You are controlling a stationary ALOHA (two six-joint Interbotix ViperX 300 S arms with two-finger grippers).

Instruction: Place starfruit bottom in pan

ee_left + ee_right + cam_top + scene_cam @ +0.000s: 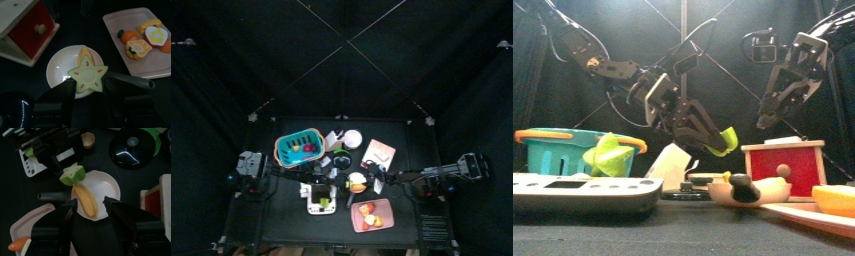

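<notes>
My left gripper [90, 84] is shut on a green star-shaped starfruit piece [87, 75] and holds it in the air just above the rim of a white pan [59, 67] with a dark handle [137, 81]. A yellow-orange elongated piece [83, 52] lies in the pan. In the front view the starfruit [722, 140] hangs from the left gripper [700, 135] above the table. My right gripper [93, 210] is open and empty above the same pan [110, 188]. The starfruit [72, 174] shows just beyond it. In the front view the right gripper [774, 115] is raised.
A pink tray [160, 70] with toy foods lies beside the pan. A red and white box [30, 30] stands on the other side. A black glossy lid [133, 150] and a white scale [33, 160] are near. A blue basket [298, 147] stands at the back left.
</notes>
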